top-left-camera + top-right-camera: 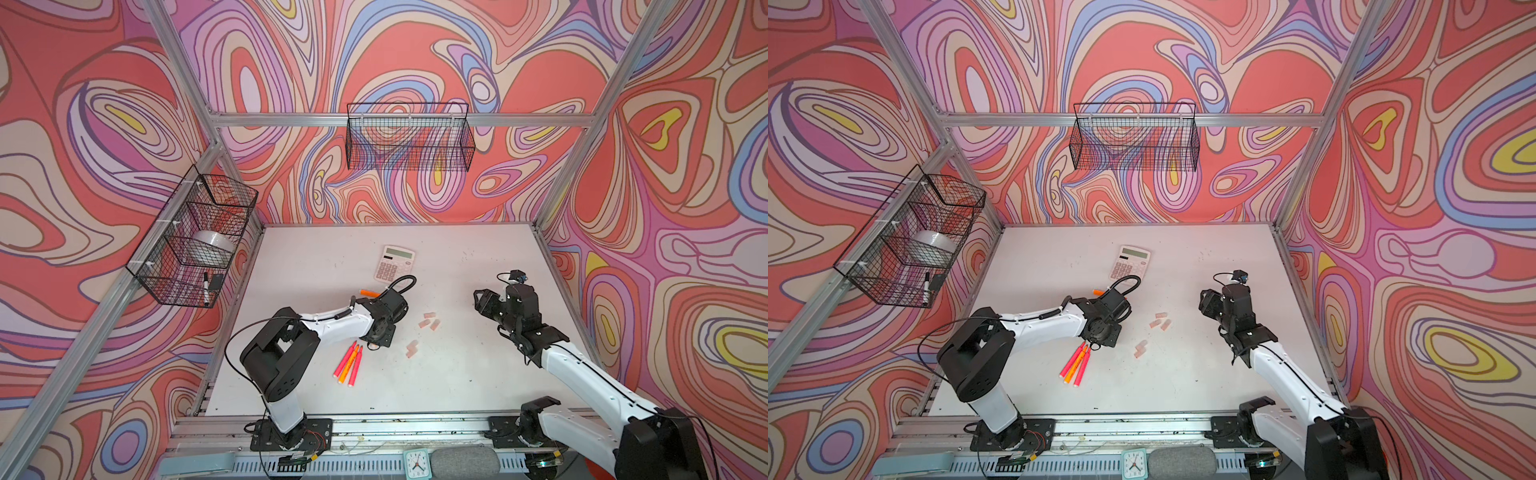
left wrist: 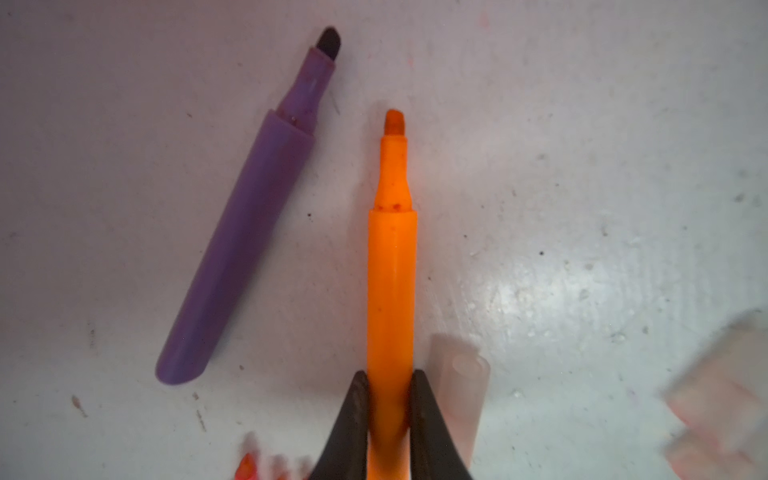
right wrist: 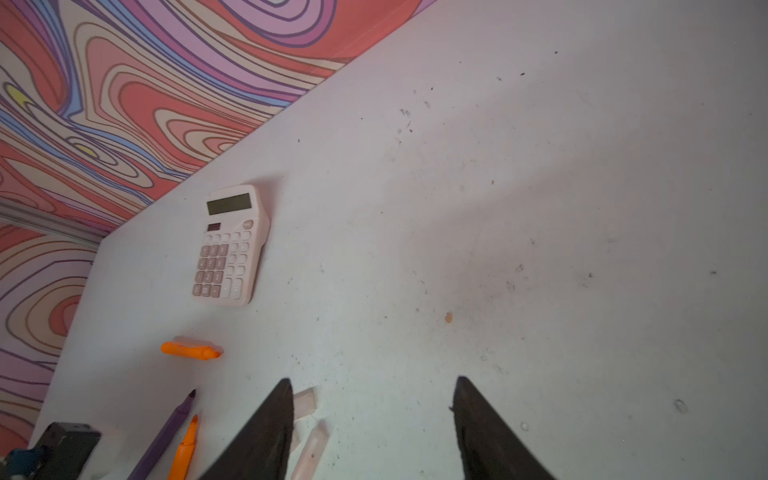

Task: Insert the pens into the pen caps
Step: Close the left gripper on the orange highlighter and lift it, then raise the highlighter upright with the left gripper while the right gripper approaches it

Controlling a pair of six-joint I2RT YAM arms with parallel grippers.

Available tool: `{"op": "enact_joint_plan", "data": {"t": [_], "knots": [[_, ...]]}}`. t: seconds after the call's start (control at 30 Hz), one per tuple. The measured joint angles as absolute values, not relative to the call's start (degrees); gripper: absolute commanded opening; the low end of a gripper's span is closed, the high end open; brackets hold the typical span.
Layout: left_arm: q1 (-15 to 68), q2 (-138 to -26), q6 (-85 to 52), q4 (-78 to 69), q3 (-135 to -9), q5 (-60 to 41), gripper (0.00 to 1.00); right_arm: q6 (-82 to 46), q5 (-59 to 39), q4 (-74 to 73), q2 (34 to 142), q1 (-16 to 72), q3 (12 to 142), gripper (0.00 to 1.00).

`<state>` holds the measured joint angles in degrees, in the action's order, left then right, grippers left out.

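Left fingers (image 2: 430,424), black wedges, pinch smooth orange pen (image 2: 391,270).

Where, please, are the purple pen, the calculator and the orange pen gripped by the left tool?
Purple pen (image 2: 245,232): left wrist view, middle of barrel.
Calculator (image 3: 220,264): right wrist view, its keypad.
Orange pen (image 2: 392,282): left wrist view, middle of barrel.

On the surface (image 1: 457,374), the calculator (image 1: 394,263) lies toward the back, one pen (image 1: 369,293) just before it. Three pens (image 1: 349,363) lie together nearer the front left; caps (image 1: 434,324) lie scattered to their right, near the middle.
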<state>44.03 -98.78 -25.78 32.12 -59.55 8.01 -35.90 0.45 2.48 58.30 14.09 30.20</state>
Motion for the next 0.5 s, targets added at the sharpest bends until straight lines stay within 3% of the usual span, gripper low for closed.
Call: {"op": "enact_joint_plan", "data": {"t": [0.13, 0.33, 0.5], "knots": [[43.3, -96.3, -26.1, 37.0, -66.3, 8.0, 0.1, -40.2, -3.5, -0.3, 56.3, 14.6, 29.5, 0.62], [40.9, -90.3, -26.0, 40.1, -77.5, 6.5, 0.0, -46.5, -6.0, -5.4, 55.4, 18.6, 30.0, 0.62], [39.4, -80.8, -26.5, 30.4, -71.4, 5.1, 0.0, -52.0, -4.3, -14.2, 58.2, 24.0, 32.9, 0.6]]}}
